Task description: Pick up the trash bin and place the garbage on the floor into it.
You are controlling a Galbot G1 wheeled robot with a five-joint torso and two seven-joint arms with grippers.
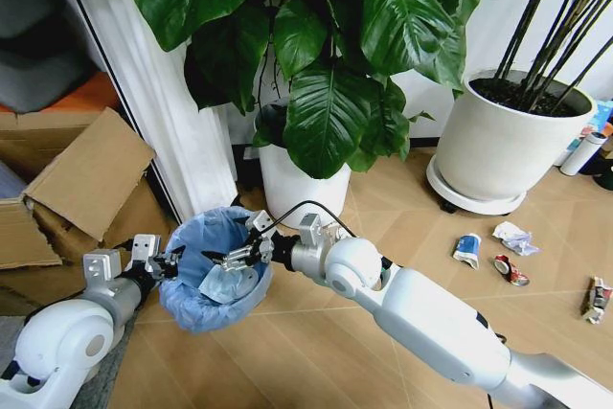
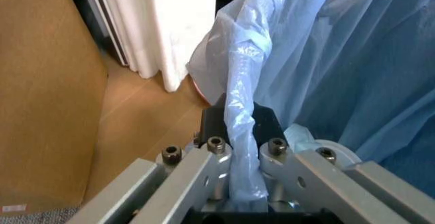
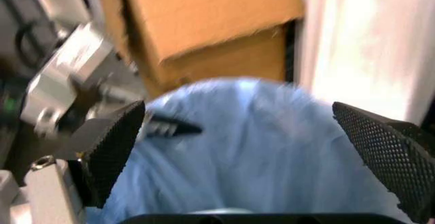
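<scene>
The floor (image 1: pixel 316 352), tan boards laid in a chevron pattern, is lying open across the right and near side of the head view, while the far side is crowded by two big white plant pots: a wide round one (image 1: pixel 498 146) at the right and a narrower one (image 1: pixel 302 184) under broad glossy leaves. An open brown cardboard (image 1: pixel 86 174) box is closing off the left, beside a white curtain (image 1: pixel 168 112).

The trash bin (image 1: pixel 196 308), small and round, lined with a crinkly light blue bag, is sitting low in the head view between the two arms, just in front of the narrower pot. A pale crumpled piece (image 1: pixel 230 284) is lying inside it.

The left end effector (image 2: pixel 241 158) is gripping the bin at its left rim, its fingers closed tight on a fold of the blue bag. The right end effector (image 3: pixel 251 132) is hovering over the bin's mouth with its textured black pads (image 3: pixel 112 147) spread wide and nothing between them.

The garbage is lying well apart from the bin on the open boards at the right: a crushed blue-white can (image 1: pixel 466 250), a crumpled white wad (image 1: pixel 514 237), a red crushed can (image 1: pixel 510 270) and a dark wrapper (image 1: pixel 596 298) near the edge.
</scene>
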